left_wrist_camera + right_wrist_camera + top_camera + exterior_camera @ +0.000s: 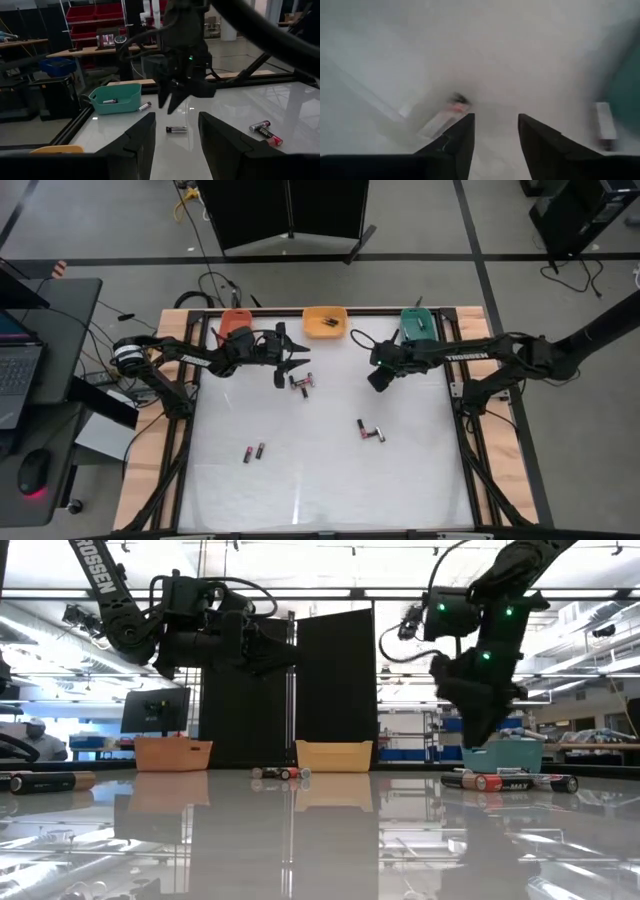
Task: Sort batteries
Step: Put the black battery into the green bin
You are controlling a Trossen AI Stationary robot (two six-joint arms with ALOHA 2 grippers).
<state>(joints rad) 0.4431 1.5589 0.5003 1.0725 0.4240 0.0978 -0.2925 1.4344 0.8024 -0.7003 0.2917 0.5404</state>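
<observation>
Several batteries (302, 383) lie scattered on your bench (320, 480), nearest at six o'clock from the empty, parted left pincer (291, 358). Right pincer (377, 379) likewise. They're light, rigid, roll-prone: pinch mid-barrel.

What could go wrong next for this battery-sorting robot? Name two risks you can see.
1. The two arms are close together near the bins. The left hand and right hand could bump if both reach toward the middle.
2. The batteries below the left hand lie touching in a small cluster on the smooth table. Closing on one may knock or roll its neighbours away.
</observation>
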